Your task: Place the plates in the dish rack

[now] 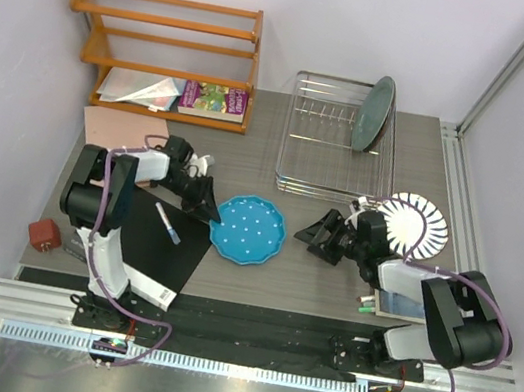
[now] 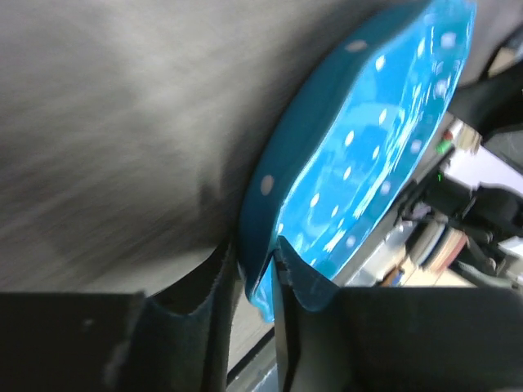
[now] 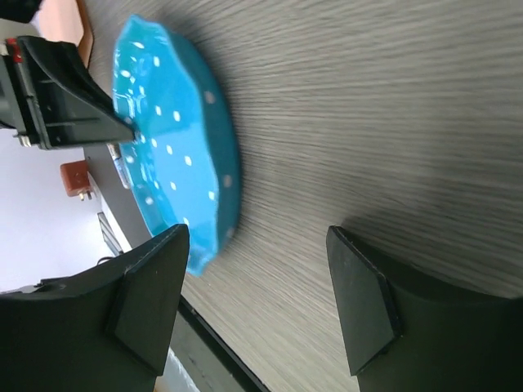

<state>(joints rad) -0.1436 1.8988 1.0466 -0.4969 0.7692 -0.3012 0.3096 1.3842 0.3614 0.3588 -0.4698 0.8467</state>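
The blue plate with white dots lies on the table in the middle. My left gripper is shut on its left rim; the left wrist view shows the plate with its rim pinched between my left gripper's fingers. My right gripper is open and empty just right of the plate, low over the table; the right wrist view shows the plate ahead of my right gripper. The striped plate lies behind the right arm. A dark teal plate stands upright in the dish rack.
An orange wooden shelf with a book stands at the back left. A black mat with a pen lies by the left arm. A red-brown block sits at the near left.
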